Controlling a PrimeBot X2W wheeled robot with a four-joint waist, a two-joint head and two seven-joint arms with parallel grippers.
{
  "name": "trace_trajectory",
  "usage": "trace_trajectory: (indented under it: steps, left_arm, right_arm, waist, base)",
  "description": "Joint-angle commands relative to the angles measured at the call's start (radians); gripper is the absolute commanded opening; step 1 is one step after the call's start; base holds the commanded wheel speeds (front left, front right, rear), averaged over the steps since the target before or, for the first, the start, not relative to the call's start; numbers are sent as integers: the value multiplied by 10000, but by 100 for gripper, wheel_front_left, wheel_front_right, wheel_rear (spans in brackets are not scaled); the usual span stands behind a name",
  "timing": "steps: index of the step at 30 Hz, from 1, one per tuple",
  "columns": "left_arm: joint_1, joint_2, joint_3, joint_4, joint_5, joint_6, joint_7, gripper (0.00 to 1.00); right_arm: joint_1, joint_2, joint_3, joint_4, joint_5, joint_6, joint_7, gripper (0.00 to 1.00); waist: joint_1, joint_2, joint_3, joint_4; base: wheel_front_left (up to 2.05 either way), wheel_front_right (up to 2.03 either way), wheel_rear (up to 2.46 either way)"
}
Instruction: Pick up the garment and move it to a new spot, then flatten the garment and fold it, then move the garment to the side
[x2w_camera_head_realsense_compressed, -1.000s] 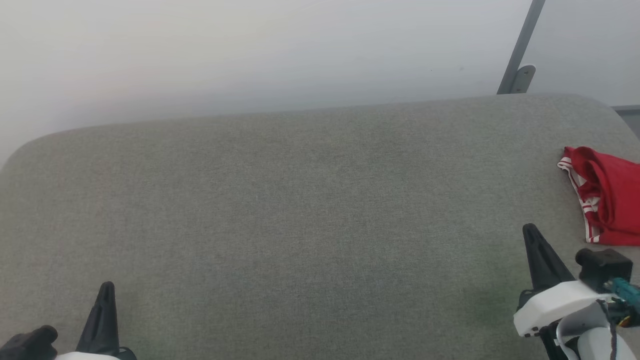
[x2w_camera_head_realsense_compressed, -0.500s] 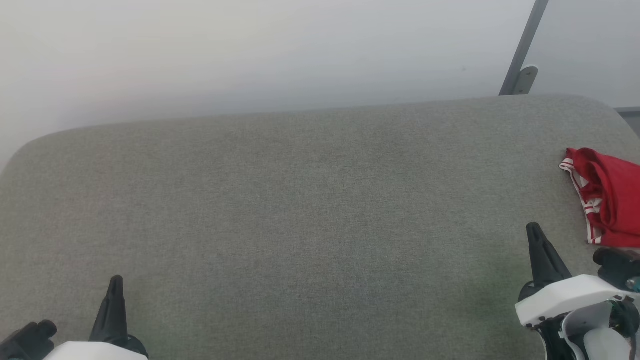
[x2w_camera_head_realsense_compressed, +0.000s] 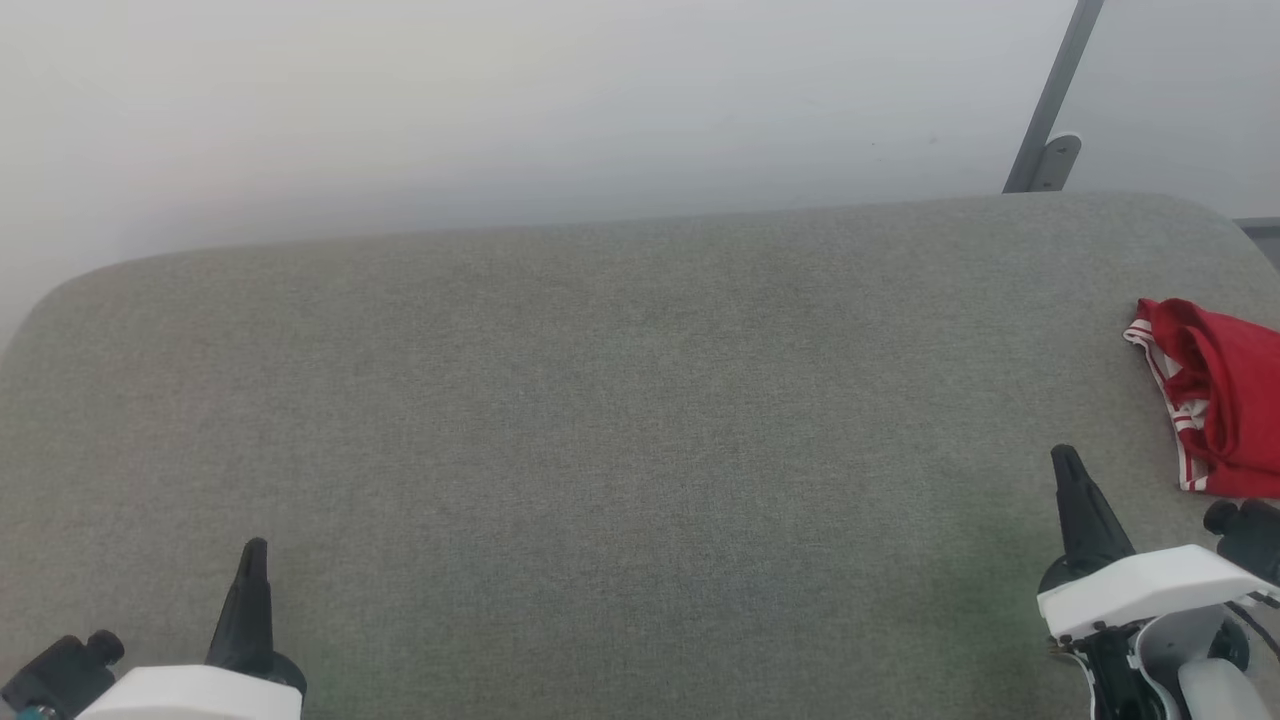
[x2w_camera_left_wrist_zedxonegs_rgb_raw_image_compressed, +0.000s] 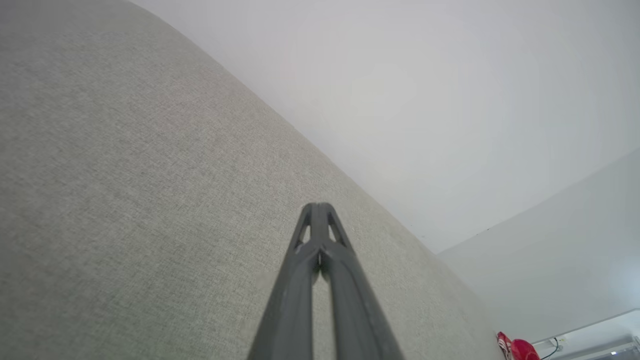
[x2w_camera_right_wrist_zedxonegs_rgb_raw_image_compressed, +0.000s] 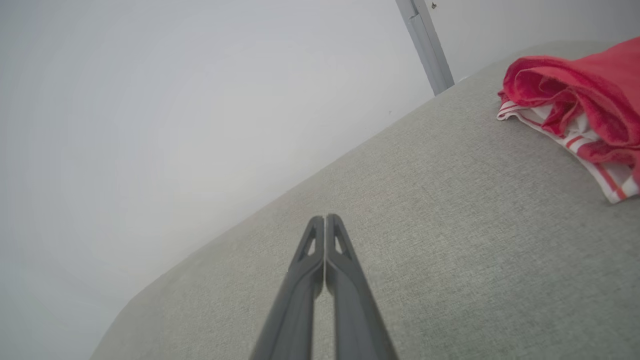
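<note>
Head view: a grey fabric-covered surface with rounded corners, and a pale wall behind it. A slanted grey metal post with a bracket stands at the far right corner.

The garment lies bunched at the right edge of the surface and is cut off by the frame. It is red cloth with red-and-white striped trim along its left side.

The right gripper is low right, fingers pressed together with nothing between them. Its tip is near the garment's lower left corner but apart from it. The left gripper is low left, well apart from the garment, likewise closed on nothing. Neither tip touches the fabric.

Left wrist view: the two dark fingers meet at the tip over bare grey fabric. The garment is a small red patch at far lower right.

Right wrist view: the fingers are together. The garment is at upper right, red folds over white striped trim, clear of the fingertips.
</note>
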Motion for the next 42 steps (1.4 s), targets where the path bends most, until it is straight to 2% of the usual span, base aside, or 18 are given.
trace_trajectory:
  steps: [1, 18, 42]
  left_arm:
    - [-339, 60, 27, -100, -301, 1, 91, 0]
    - [-658, -242, -46, -54, -2089, 1, 695, 0]
    - [-986, -566, -121, -3, -3972, 1, 1331, 0]
  right_arm:
    - [-102, 8, -80, -198, 384, -1, 102, 0]
    - [-18, 259, -250, -377, 2607, -1, 700, 0]
    - [75, 529, -438, -581, 4941, -3, 1326, 0]
  waist:
    - [0, -1, -1, 6]
    - [0, -1, -16, 76]
    - [0, -1, -35, 164]
  base:
    - [0, 0, 0]
    - [0, 0, 0]
    - [0, 0, 0]
